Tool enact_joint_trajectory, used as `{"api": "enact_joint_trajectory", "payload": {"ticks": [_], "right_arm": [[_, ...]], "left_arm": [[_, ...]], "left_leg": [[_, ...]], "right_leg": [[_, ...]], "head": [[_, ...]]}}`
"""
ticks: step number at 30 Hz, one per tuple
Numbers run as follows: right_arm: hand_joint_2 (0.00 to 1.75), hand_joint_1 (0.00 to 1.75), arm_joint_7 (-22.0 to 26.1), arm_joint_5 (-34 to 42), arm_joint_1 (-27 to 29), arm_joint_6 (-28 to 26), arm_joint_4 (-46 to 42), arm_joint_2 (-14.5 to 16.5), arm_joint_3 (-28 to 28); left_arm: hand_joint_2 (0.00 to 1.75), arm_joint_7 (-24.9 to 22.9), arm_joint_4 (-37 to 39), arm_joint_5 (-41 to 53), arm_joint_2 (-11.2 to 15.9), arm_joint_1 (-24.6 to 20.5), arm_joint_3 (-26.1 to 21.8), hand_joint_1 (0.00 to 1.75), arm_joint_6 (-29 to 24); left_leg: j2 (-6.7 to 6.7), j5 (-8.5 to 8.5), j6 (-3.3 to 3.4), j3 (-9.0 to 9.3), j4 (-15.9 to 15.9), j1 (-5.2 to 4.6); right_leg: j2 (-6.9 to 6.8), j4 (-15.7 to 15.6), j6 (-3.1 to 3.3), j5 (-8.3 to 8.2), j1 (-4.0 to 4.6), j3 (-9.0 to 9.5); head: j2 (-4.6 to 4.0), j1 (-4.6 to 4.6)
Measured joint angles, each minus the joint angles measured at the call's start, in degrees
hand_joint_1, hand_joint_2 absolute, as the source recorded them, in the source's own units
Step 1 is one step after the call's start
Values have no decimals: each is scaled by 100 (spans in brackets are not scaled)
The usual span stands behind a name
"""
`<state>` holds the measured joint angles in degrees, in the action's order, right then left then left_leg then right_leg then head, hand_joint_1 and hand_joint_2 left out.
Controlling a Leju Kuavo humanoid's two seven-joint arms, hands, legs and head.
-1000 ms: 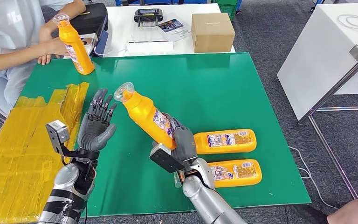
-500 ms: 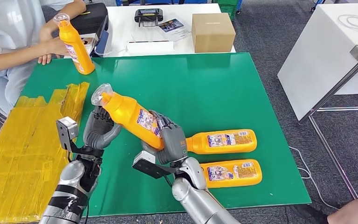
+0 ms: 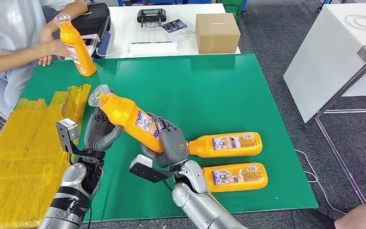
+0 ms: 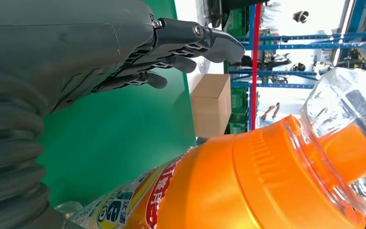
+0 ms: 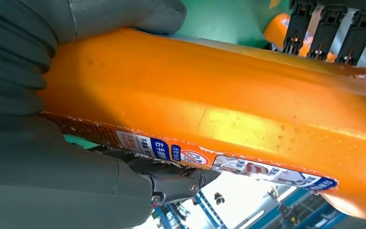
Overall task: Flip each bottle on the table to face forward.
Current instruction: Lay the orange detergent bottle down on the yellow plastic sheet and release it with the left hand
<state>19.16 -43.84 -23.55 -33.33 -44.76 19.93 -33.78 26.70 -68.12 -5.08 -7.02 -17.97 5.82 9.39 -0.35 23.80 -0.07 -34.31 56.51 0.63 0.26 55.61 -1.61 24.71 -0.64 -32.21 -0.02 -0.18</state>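
both hands [image 3: 100, 131] [image 3: 171, 143] around tilted bottle [image 3: 128, 117]

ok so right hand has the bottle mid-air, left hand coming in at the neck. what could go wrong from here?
1. The right hand alone grips the tilted bottle, low on its body. The left hand sits by the neck with fingers apart in the left wrist view, so an early release could drop it.
2. Two lying bottles rest close to the right of the right hand; pulling back could knock them.

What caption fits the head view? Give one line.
Right robot hand passes a tilted orange plastic bottle toward the left robot hand above the green table.
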Motion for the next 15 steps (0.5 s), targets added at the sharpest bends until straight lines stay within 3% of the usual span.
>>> {"api": "enact_joint_trajectory", "payload": {"ticks": [15], "right_arm": [[175, 175, 3, 312, -332, 314, 541, 51, -410]], "left_arm": [[175, 20, -275, -468, -1, 194, -73, 0, 431]], "left_leg": [[1, 0, 0, 0, 0, 0]], "right_leg": [[0, 0, 0, 0, -1, -1]], "head": [[0, -1]]}}
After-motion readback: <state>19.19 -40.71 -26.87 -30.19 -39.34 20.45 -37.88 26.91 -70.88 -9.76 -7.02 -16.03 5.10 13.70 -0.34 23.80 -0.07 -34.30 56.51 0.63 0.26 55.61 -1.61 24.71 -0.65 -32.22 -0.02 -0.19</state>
